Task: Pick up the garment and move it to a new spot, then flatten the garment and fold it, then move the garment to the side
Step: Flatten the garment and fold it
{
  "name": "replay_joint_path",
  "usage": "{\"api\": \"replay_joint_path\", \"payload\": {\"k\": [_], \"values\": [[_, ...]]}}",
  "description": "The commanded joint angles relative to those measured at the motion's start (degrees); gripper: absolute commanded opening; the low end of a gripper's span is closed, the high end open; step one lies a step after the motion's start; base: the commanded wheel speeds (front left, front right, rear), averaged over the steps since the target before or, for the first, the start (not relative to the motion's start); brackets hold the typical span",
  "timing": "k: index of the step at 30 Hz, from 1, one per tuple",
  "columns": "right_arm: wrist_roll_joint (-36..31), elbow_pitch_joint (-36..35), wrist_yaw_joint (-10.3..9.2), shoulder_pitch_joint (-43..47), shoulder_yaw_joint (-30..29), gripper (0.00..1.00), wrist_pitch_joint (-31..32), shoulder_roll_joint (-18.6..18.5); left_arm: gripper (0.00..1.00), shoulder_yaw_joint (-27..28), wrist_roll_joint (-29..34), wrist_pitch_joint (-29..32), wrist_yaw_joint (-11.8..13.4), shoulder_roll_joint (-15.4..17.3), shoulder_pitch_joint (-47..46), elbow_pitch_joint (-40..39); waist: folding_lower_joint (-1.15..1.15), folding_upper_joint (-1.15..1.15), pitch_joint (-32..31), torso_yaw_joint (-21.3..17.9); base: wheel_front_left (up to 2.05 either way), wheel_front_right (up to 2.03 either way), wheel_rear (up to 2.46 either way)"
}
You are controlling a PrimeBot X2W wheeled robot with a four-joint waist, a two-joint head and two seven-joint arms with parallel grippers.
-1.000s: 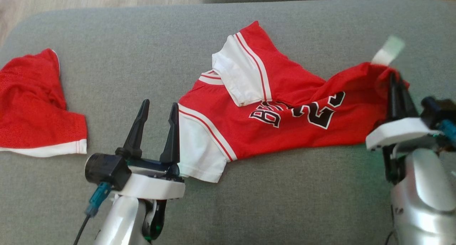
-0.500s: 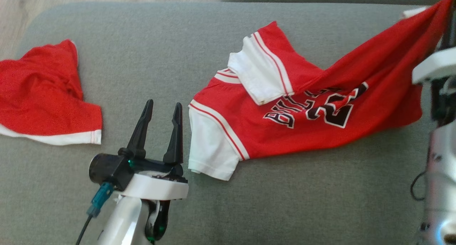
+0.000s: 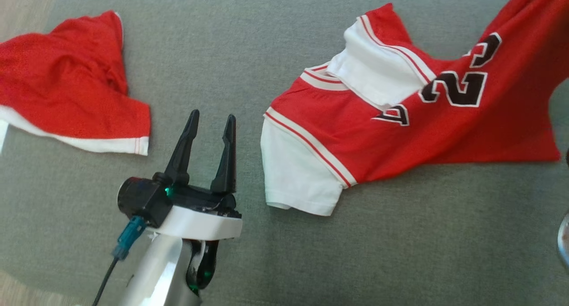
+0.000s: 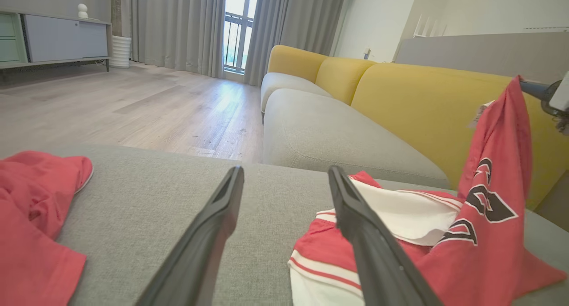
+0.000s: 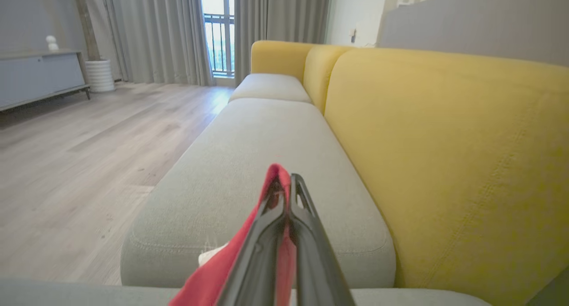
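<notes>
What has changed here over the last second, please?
The right gripper, fingers shut on the hem of the jersey, has lifted that end up and rightward, so it now slopes up from the cushion. Unchanged: the left gripper open beside the white sleeve, the other red garment at left. The head camera shifted too.

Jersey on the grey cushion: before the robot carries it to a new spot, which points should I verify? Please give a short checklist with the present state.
1. Right claw shut on the jersey: ok, red cloth is pinched in it.
2. Jersey lifted off the cushion: not ok, one end is raised, but the end with the white sleeve lies on the cushion.
3. Left claw free: ok, it is open, empty and beside the sleeve.
4. Other red garment apart from the jersey: ok.
5. Grip deep enough to hold: cannot tell.
</notes>
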Motion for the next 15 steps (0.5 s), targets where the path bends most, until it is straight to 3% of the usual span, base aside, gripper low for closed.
{"api": "replay_joint_path", "payload": {"k": [1, 8, 15], "values": [[-0.6, 0.7, 0.42, -2.6, 0.5, 1.00, -0.7, -0.6, 1.00, 1.1, -0.2, -0.5, 0.3, 0.3, -1.7, -1.8, -0.01, 0.00, 0.5, 0.7, 0.00, 0.00, 0.00], [-2.6, 8.9, 0.42, -5.5, -1.7, 1.00, -5.6, -1.5, 1.00, 0.8, -0.6, -0.5, 0.8, 0.3, -1.9, -1.6, -0.01, 0.00, 0.1, 0.6, 0.00, 0.00, 0.00], [-1.6, 14.1, 0.42, -2.7, -0.4, 1.00, -12.7, -0.3, 1.00, 1.8, 0.1, -0.5, 0.8, 0.3, -1.0, -1.2, -0.01, 0.00, -3.0, -2.2, 0.00, 0.00, 0.00]]}}
